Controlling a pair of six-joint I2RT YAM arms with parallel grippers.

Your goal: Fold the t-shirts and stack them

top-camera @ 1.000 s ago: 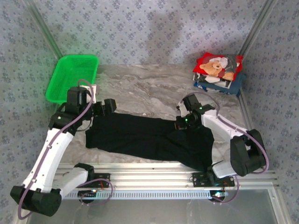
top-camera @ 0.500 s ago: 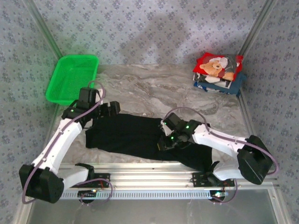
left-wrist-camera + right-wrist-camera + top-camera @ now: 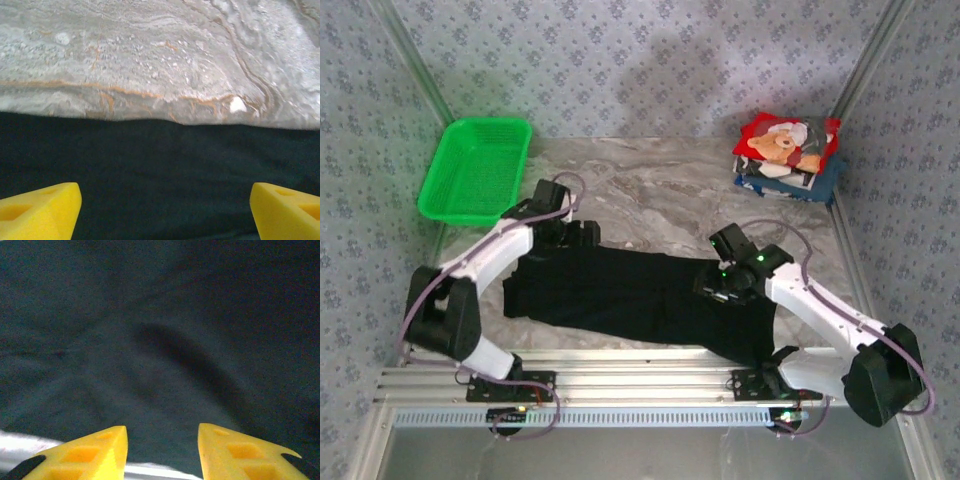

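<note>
Your left hand [image 3: 582, 235] has moved to the far edge of the black t-shirt [image 3: 620, 295], spread on the table [image 3: 660, 190], and your right hand [image 3: 715, 285] back over its right part — both released, fold not begun.

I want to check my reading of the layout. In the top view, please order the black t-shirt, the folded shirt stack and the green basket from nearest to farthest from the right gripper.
1. The black t-shirt: directly under the right gripper, mid-table.
2. The folded shirt stack: far right corner.
3. The green basket: far left corner.
</note>
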